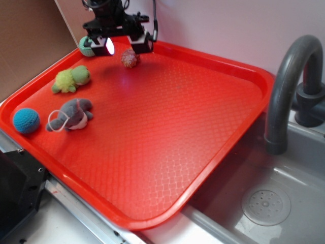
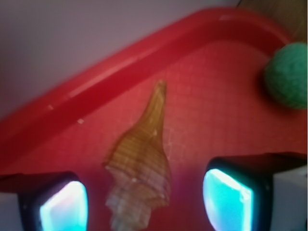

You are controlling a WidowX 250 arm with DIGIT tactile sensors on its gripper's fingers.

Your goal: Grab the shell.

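The shell [image 2: 142, 166] is tan and brown, ridged, with a long pointed tip aimed at the tray's rim; in the exterior view the shell [image 1: 130, 58] lies near the far corner of the red tray [image 1: 167, 132]. My gripper [image 1: 122, 47] hovers just above it, open. In the wrist view the gripper [image 2: 144, 204] has one lit finger pad [image 2: 62, 207] on each side of the shell, with a gap on both sides. The pads do not reach the tray floor.
A green crocheted ball [image 2: 288, 74] sits in the tray corner beside the gripper. A yellow-green plush turtle [image 1: 71, 79], a grey plush toy [image 1: 72, 114] and a blue yarn ball [image 1: 26, 120] lie on the tray's left. A sink [image 1: 264, 203] with a grey faucet [image 1: 287, 86] is at the right.
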